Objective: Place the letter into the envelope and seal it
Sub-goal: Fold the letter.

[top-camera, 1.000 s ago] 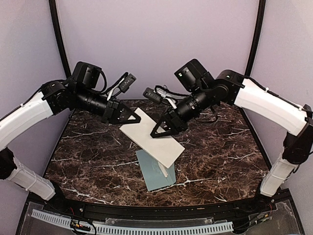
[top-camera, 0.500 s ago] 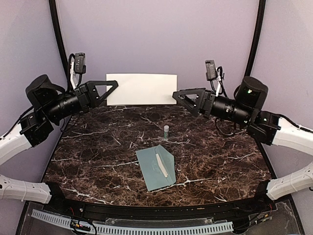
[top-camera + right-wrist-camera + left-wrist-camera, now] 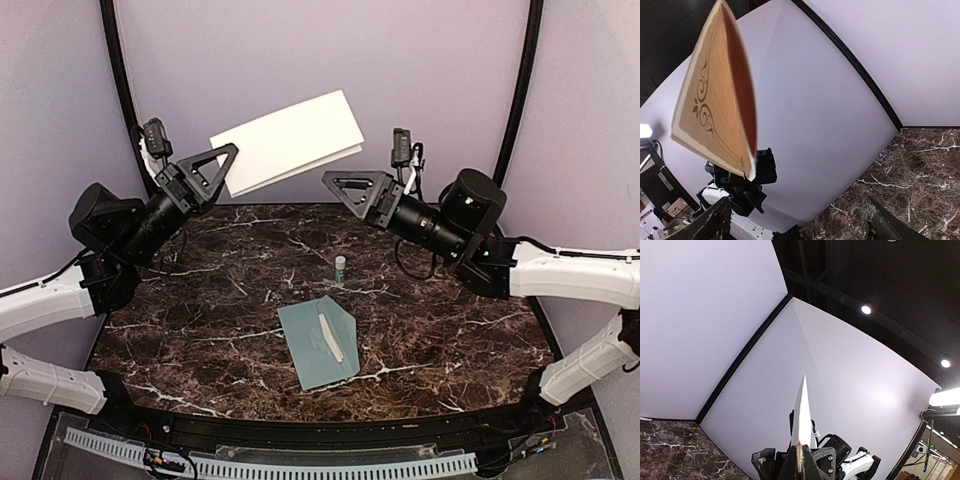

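While the left gripper [image 3: 228, 160] pinches its left short edge, the letter [image 3: 290, 140] hangs in the air over the tabletop's [image 3: 200, 300] far edge.
Folded in two, plain pale outside from above; right wrist view shows a cream inner face with dark scrollwork. Left wrist view gives only its thin edge, and the fingers hide the pinched part. Long axis runs left-right, free right end tilted up. Right gripper [image 3: 340, 190] spread wide, empty, just below that end, not touching. Envelope [image 3: 318, 343] lies flap-open toward the near edge's middle; glue stick [image 3: 340, 268] stands upright at centre.

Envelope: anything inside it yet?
Only a thin white strip shows on the envelope; the letter is up in the left gripper. The pocket's interior is covered by its own paper.
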`<control>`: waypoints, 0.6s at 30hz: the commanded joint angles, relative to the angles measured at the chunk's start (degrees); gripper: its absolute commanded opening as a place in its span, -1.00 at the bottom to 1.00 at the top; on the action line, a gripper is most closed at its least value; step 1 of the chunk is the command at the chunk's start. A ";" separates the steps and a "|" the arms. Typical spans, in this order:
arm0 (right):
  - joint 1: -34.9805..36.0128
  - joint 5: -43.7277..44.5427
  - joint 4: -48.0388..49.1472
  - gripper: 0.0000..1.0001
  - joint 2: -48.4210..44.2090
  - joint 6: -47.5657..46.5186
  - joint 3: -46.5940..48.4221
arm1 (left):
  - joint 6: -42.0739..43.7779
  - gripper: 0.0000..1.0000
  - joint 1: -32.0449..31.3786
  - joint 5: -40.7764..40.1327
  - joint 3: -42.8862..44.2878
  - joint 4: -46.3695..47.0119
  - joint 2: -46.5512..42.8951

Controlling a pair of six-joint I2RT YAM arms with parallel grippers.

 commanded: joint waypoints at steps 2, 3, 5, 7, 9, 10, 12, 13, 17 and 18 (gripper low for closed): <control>0.71 -2.24 10.81 0.62 3.74 3.22 4.02 | -2.68 -1.00 -1.43 -3.33 -0.96 8.32 0.80; 0.76 -2.75 11.84 0.59 4.39 3.25 4.38 | -2.70 -1.00 -1.49 -3.78 -1.05 8.51 0.92; 0.91 -3.87 13.53 0.56 5.51 3.25 5.28 | -2.83 -1.00 -1.82 -4.84 -1.36 9.24 1.02; 1.09 -4.40 14.44 0.58 6.33 3.13 6.10 | -3.17 -1.00 -2.01 -5.73 -1.73 10.20 1.15; 1.23 -4.67 14.64 0.60 7.00 2.81 7.08 | -3.49 -1.00 -2.18 -6.44 -1.92 10.90 1.33; 1.25 -4.67 14.36 0.60 7.27 2.48 7.50 | -3.63 -1.00 -2.26 -6.74 -1.99 11.25 1.48; 1.30 -4.29 13.96 0.60 7.72 2.20 8.27 | -3.84 -1.00 -2.47 -7.21 -2.14 11.75 1.80; 1.28 -4.15 14.02 0.60 7.99 2.14 8.61 | -3.94 -1.00 -2.50 -7.03 -2.04 11.81 2.08; 1.29 -4.49 13.09 0.55 9.56 1.53 11.28 | -4.71 -1.00 -2.96 -6.93 -2.12 12.42 2.74; 1.22 -4.78 12.83 0.52 10.06 1.17 12.02 | -4.91 -1.00 -3.04 -7.12 -2.18 12.79 2.81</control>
